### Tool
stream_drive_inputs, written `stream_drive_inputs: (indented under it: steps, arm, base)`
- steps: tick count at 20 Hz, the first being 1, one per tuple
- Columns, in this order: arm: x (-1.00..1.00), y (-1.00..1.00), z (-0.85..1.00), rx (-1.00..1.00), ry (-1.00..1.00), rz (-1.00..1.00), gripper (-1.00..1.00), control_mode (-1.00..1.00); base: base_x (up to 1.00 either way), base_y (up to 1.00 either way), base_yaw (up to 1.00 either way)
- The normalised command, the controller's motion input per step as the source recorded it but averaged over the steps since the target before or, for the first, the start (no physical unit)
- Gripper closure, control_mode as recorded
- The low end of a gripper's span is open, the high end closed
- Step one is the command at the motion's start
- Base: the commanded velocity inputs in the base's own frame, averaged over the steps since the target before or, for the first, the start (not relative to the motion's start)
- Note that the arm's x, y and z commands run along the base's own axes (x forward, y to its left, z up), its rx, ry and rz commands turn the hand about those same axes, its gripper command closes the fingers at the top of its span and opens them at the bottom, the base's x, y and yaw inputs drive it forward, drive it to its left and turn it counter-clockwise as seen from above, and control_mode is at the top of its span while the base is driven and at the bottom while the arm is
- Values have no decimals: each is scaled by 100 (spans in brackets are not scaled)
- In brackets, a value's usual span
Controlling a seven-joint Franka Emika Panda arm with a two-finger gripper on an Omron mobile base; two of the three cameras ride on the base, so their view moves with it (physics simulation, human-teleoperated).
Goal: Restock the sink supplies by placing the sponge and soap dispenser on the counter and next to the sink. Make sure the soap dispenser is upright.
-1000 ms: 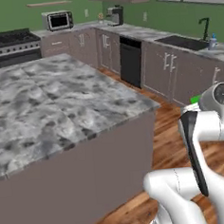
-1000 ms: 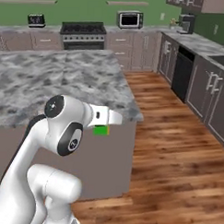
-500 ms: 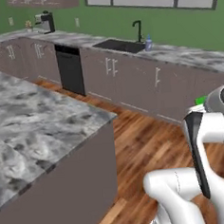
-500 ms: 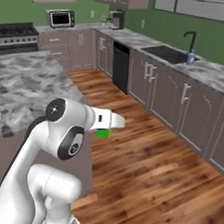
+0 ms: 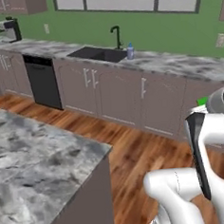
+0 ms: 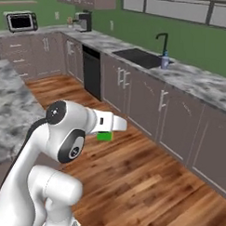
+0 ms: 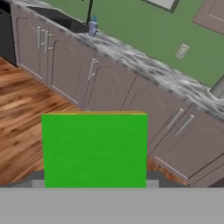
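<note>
Beside sink (image 5: 97, 54), soap dispenser (image 5: 130, 51) upright

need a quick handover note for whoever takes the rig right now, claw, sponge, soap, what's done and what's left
Claw: closed on the green sponge, carried up at the arm's end over the wood floor.
Soap dispenser: already upright on the counter, right beside the sink and faucet.
Done: soap looks placed; sponge picked up.
Left: bring the base up to the sink run, set the sponge on the counter next to the sink, release.
</note>
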Motion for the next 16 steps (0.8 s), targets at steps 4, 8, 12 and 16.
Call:
stream_drive_inputs:
  steps: [4, 8, 12, 16]
  arm:
    - [0, 0, 0, 0, 0, 0, 100, 100]
    - [0, 0, 0, 0, 0, 0, 100, 100]
    - [0, 0, 0, 0, 0, 0, 100, 100]
    - [0, 0, 0, 0, 0, 0, 100, 100]
  base:
    - [100, -26, -26]
    - [96, -37, -23]
    - [100, -19, -22]
    - [100, -2, -17]
